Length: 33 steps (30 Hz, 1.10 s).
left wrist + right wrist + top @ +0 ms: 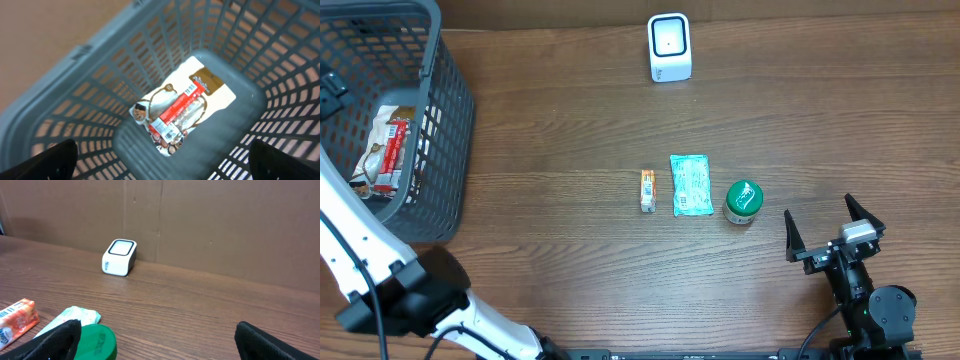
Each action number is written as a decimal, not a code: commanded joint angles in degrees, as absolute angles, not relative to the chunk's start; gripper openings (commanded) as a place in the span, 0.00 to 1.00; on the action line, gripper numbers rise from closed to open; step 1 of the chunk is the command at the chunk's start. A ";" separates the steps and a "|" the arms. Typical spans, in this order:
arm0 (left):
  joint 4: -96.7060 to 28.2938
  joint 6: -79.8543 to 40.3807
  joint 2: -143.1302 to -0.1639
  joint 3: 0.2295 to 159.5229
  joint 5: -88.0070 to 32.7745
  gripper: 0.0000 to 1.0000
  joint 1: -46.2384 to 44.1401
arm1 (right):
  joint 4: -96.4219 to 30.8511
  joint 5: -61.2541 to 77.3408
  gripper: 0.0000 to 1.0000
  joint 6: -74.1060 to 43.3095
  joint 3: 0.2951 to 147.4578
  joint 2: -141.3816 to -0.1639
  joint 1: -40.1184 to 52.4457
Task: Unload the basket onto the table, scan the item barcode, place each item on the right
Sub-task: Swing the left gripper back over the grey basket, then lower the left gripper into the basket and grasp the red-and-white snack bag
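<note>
Left gripper (pixel 161 145) spread, empty, above packet (pixel 175 112) in basket (pixel 450 120); right gripper (pixel 819 210) spread, empty; hazard: its reach may topple nearby jar (pixel 743 200).

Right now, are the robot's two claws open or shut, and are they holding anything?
Left gripper: open, holding nothing, over the basket.
Right gripper: open, holding nothing.
</note>
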<state>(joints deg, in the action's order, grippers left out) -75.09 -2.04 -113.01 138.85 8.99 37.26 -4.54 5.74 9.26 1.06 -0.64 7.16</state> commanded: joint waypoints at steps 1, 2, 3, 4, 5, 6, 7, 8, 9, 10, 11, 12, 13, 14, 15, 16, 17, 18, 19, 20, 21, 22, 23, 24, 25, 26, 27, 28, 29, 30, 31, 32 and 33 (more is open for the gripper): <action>-74.26 1.63 -118.13 139.22 7.44 1.00 37.39 | -4.38 5.67 1.00 9.45 0.47 -0.23 7.01; -74.02 2.22 -119.44 139.22 7.46 1.00 37.39 | -4.38 5.67 1.00 9.45 0.47 -0.23 7.01; -73.76 2.96 -120.73 139.22 7.46 1.00 37.39 | -4.40 5.67 1.00 9.45 0.47 -0.23 7.01; -73.60 3.53 -121.80 139.22 7.44 1.00 37.39 | -4.40 5.67 1.00 9.45 0.47 -0.23 7.01; -73.45 4.40 -123.39 139.22 7.44 1.00 37.39 | -4.38 5.67 1.00 9.47 0.47 -0.23 7.01; -73.43 4.93 -124.14 139.22 7.42 1.00 37.39 | -4.38 5.67 1.00 9.45 0.47 -0.23 7.01; -73.43 5.82 -125.36 139.22 7.38 1.00 37.39 | -4.40 5.67 1.00 9.45 0.47 -0.23 7.01; -73.45 6.61 -126.48 139.22 7.35 1.00 37.39 | -4.38 5.67 1.00 9.45 0.47 -0.23 7.01; -73.52 7.51 -127.72 139.22 7.07 1.00 37.39 | -4.38 5.67 1.00 9.47 0.47 -0.23 7.01; -73.60 8.69 -128.97 139.22 6.00 1.00 37.39 | -4.38 5.67 1.00 9.45 0.47 -0.23 7.01; -73.67 9.76 -130.13 139.22 4.45 1.00 37.39 | -4.40 5.67 1.00 9.45 0.47 -0.23 7.01; -73.69 10.57 -131.09 139.22 3.16 1.00 37.39 | -4.38 5.67 1.00 9.45 0.47 -0.23 7.01; -73.69 11.31 -132.18 139.22 2.17 1.00 37.43 | -4.38 5.67 1.00 9.47 0.47 -0.23 7.01; -73.67 11.92 -133.08 139.22 1.85 1.00 37.43 | -4.38 5.67 1.00 9.47 0.47 -0.23 7.01; -73.67 12.32 -133.99 139.22 2.07 1.00 37.45 | -4.38 5.67 1.00 9.45 0.47 -0.23 7.01; -73.58 12.78 -134.78 139.22 2.37 1.00 37.47 | -4.38 5.67 1.00 9.45 0.47 -0.23 7.01; -73.36 13.13 -135.57 139.22 2.79 1.00 37.54 | -4.40 5.67 1.00 9.47 0.47 -0.23 7.01; -73.01 13.63 -136.20 139.22 2.98 1.00 37.60 | -4.38 5.67 1.00 9.45 0.47 -0.23 7.01; -72.75 14.31 -136.73 139.22 2.96 1.00 37.60 | -4.38 5.67 1.00 9.45 0.47 -0.23 7.01; -72.38 14.90 -137.53 139.22 2.96 1.00 37.63 | -4.38 5.67 1.00 9.45 0.47 -0.23 7.01; -72.23 15.09 -138.06 139.22 2.96 1.00 37.63 | -4.38 5.67 1.00 9.45 0.47 -0.23 7.01; -72.12 15.29 -138.58 139.22 2.92 1.00 37.60 | -4.38 5.67 1.00 9.47 0.47 -0.23 7.01; -71.94 15.31 -139.39 139.22 2.94 1.00 37.58 | -4.38 5.67 1.00 9.45 0.47 -0.23 7.01; -71.90 15.51 -140.05 139.22 2.94 1.00 37.58 | -4.38 5.67 1.00 9.45 0.47 -0.23 7.01; -71.90 16.08 -140.66 139.22 2.90 1.00 37.58 | -4.38 5.67 1.00 9.45 0.47 -0.23 7.01; -71.90 16.62 -141.40 139.22 2.92 1.00 37.58 | -4.38 5.67 1.00 9.47 0.47 -0.23 7.01; -71.90 16.84 -142.28 139.22 2.92 1.00 37.58 | -4.38 5.67 1.00 9.47 0.47 -0.23 7.01; -71.92 16.95 -142.91 139.22 2.90 1.00 37.58 | -4.38 5.67 1.00 9.45 0.47 -0.23 7.01; -71.92 16.95 -143.46 139.22 2.92 1.00 37.60 | -4.38 5.67 1.00 9.45 0.47 -0.23 7.01; -71.92 17.19 -144.03 139.22 2.94 1.00 37.60 | -4.38 5.67 1.00 9.45 0.47 -0.23 7.01; -71.90 17.43 -144.44 139.22 2.96 1.00 37.63 | -4.38 5.67 1.00 9.47 0.47 -0.23 7.01; -71.90 17.45 -144.79 139.22 2.94 1.00 37.65 | -4.38 5.67 1.00 9.45 0.47 -0.23 7.01; -71.88 17.45 -145.23 139.22 2.96 1.00 37.69 | -4.40 5.67 1.00 9.47 0.47 -0.23 7.01</action>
